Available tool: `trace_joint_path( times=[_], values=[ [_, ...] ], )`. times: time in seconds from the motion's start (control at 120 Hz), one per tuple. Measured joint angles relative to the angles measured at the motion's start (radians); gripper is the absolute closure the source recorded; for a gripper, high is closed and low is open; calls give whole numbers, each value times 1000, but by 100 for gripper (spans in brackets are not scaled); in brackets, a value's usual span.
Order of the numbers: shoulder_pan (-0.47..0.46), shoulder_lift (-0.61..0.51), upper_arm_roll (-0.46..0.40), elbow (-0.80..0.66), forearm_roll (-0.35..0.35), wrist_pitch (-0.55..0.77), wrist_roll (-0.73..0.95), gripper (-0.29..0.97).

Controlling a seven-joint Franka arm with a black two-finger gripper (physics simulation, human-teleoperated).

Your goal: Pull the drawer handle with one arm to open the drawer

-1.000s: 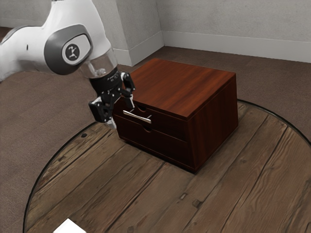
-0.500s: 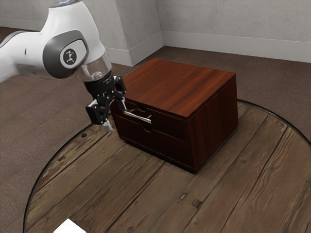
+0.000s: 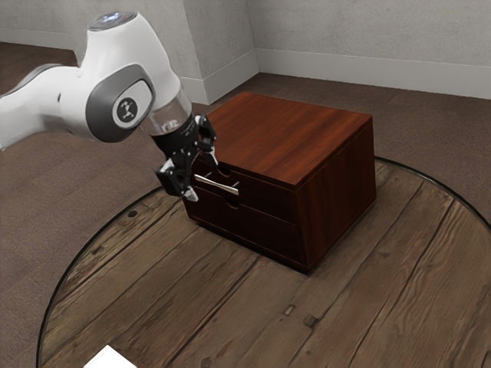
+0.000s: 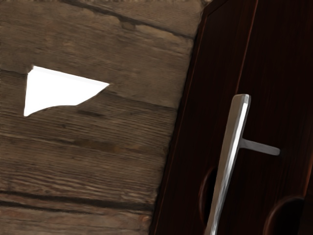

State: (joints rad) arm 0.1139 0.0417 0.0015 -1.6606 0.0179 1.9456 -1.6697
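The end effector (image 3: 197,179) stands at the end of the handle (image 3: 217,182) that is on the exterior view's left. Its two black fingers (image 3: 209,157) are wide apart, one above the bar and one below it. The bar's end seems to lie between them, but it cannot be told whether either finger touches it. Nothing is held.

The handle is a thin metal bar, set across the front of the upper drawer (image 3: 257,192). The drawer's front lies flush with the cabinet (image 3: 284,138), so it is shut. Under it is a lower drawer (image 3: 245,224) with a small cut in its top edge.

In the wrist view the handle (image 4: 229,161) runs along the dark front (image 4: 279,73), joined to it by a short post (image 4: 259,147).

The white arm (image 3: 115,92) comes in from the exterior view's left. The cabinet stands on a round wooden bench (image 3: 230,307). Near the bench's front edge lies a flat white thing (image 3: 107,358), well apart from the cabinet. In the wrist view a white patch (image 4: 56,90) lies on the planks (image 4: 98,156). Nothing stands between the end effector and the handle. Around the bench is brown floor (image 3: 61,192), and behind it a pale wall (image 3: 368,31).
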Motion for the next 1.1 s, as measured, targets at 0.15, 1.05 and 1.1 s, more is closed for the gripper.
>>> trace_joint_path(
  times=[0.15,1.05,1.1],
  values=[
    [9,0,0,-38,4,42,2,8],
    [9,-15,-1,-87,5,83,15,30],
    [8,-18,1,-88,5,76,15,31]
  ],
)
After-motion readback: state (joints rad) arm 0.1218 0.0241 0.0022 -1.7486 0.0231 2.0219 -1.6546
